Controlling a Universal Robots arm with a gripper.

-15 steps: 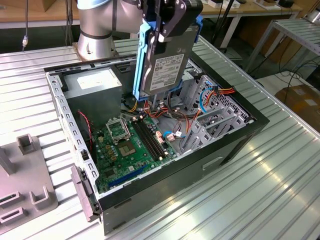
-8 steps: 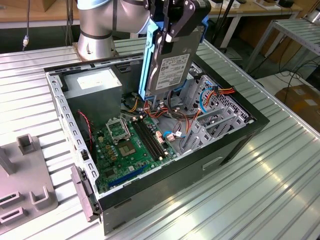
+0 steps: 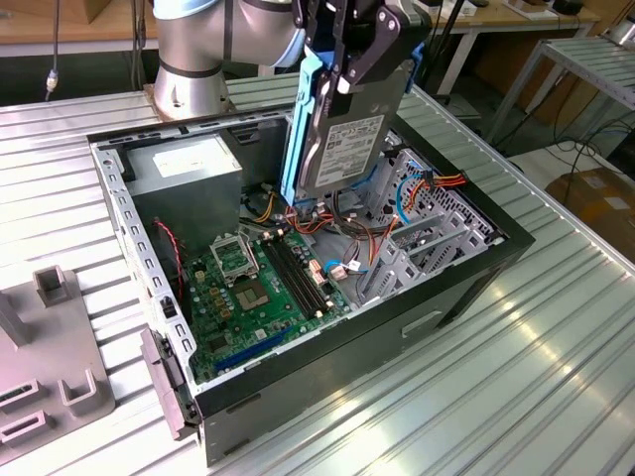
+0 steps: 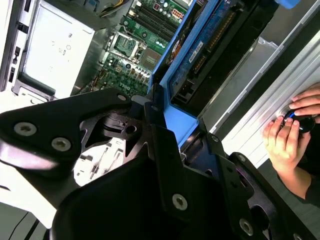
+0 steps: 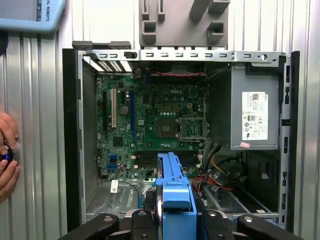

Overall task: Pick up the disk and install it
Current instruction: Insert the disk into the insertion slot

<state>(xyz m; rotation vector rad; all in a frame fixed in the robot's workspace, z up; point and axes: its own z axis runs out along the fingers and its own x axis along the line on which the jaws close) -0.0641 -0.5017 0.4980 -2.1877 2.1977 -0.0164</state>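
Disk (image 3: 342, 149) is in the air, on edge, label face out, hanging over the open computer case (image 3: 466, 288) toward its far edge, between the power supply corner and the metal cage (image 3: 422, 248) side. Gripper (image 3: 349, 64) is pinched onto the disk's upper end, pads on both flat faces. In the first wrist view the blue frame (image 5: 174, 192) sits dead centre, looking straight down at the motherboard (image 5: 150, 125). My take on the step in hand: hold it plumb, line the frame rails up square with the cage before any descent, go slow, and watch the loose cables (image 3: 342, 228) bunched right below, since they could snag a corner or get trapped under the disk. Clamp force moderate; the body is rigid metal, but the frame is plastic and will likely flex or pop if it jams at an angle. Materials: matte grey metal body, white paper label, glossy blue plastic rails; case is perforated sheet steel with sharp stamped edges; power supply (image 3: 184, 164) is a plain grey box; worktop (image 3: 516, 377) is ribbed aluminium, reflective. A person's hand (image 4: 287, 137) rests at the worktop edge beside the case, apart from the arm.
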